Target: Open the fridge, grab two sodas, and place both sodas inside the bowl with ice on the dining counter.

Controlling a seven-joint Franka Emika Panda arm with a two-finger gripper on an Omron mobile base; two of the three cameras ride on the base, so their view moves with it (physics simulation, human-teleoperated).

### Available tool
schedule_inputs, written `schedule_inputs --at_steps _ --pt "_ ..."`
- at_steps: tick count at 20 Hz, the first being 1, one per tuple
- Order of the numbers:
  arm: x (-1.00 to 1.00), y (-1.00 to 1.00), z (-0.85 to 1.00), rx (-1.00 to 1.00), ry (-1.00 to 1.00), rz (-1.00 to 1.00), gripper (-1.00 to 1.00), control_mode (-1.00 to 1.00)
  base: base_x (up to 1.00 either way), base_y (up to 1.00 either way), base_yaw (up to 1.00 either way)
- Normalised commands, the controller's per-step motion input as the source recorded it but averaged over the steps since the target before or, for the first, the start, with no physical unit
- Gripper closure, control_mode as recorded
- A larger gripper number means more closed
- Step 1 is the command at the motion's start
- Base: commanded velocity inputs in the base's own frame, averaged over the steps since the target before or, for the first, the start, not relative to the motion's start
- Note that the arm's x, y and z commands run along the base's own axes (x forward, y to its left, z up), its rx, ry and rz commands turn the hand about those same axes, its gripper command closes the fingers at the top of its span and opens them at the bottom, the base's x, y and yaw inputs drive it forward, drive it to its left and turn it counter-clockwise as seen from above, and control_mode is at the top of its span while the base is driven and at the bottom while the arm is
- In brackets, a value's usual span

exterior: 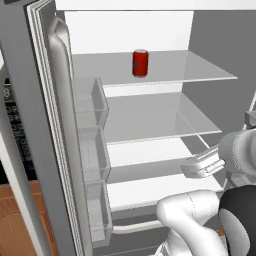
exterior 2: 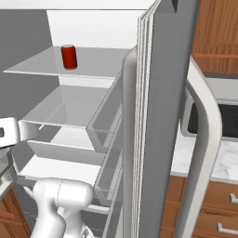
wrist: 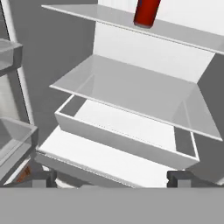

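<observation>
The fridge [exterior: 150, 30] stands open, and its white shelved interior [wrist: 131, 87] faces me. One red soda [exterior: 140, 63] with a silver top stands upright on the top glass shelf [exterior 2: 69, 56], and its lower part shows at the top of the hand view [wrist: 146, 13]. My gripper [exterior: 187, 167] hovers in front of the lower shelves, well below and to the right of the can. It is open, with its fingertips [wrist: 41, 178] wide apart and nothing between them. The bowl with ice and the dining counter are out of view.
The left door [exterior: 45, 125], with its clear door bins [exterior: 92, 150], swings out at my left. The right door [exterior 2: 162, 116] and its long curved handle [exterior 2: 209, 139] stand close at my right. A black microwave [exterior 2: 225, 121] sits over a marble counter beyond it. A white crisper drawer [wrist: 127, 140] lies just ahead.
</observation>
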Motion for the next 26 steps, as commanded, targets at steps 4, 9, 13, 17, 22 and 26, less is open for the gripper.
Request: schedule_inputs --at_steps 4,9,13,17,22,26 --pt "0.06 0.0 0.49 0.0 -0.26 0.18 -1.0 -1.0 0.0 0.0 0.0" --pt "0.31 0.14 0.52 0.0 -0.08 0.09 -1.0 -1.0 0.0 0.0 0.0" --pt "0.48 0.14 0.67 0.07 0.0 0.0 -1.0 -1.0 0.0 0.0 0.0" --pt "0.5 0.07 0.55 0.12 -0.01 0.0 -1.0 -1.0 0.0 0.0 0.0" --pt "0.21 -0.07 0.21 0.17 -0.11 0.0 -1.0 -1.0 0.0 0.0 0.0" --pt "0.12 0.0 0.07 0.06 -0.16 0.0 -1.0 -1.0 0.0 0.0 0.0"
